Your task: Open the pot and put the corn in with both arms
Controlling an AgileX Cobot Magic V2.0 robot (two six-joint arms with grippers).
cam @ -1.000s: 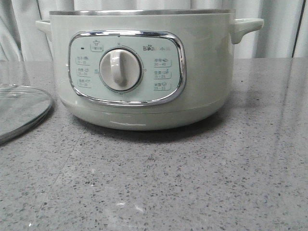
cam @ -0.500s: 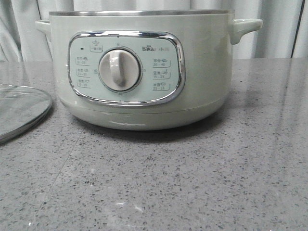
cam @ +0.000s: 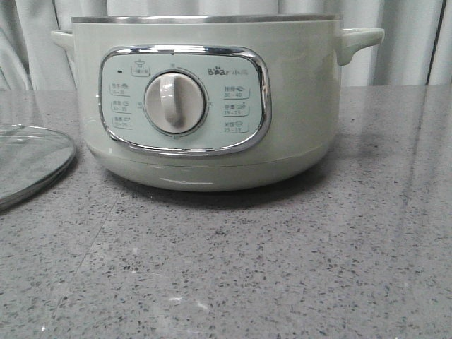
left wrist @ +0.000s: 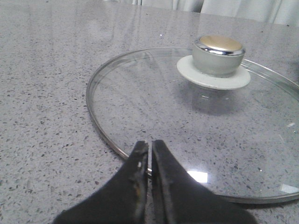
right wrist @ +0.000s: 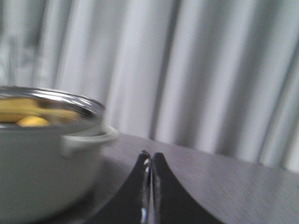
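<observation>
Your large pale-green electric pot point(cam: 205, 99) stands open on the grey counter point(cam: 282, 268); something yellow, probably corn point(right wrist: 28, 112), lies inside. Both pincers, left point(left wrist: 149, 151) and right point(right wrist: 148, 161), are closed, empty.

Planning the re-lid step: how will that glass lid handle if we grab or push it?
The glass lid is probably rigid and breakable. Lying flat on the table, it likely slides rather than rolls. Its thin metal rim looks slippery; the raised knob seems the safer hold.
</observation>
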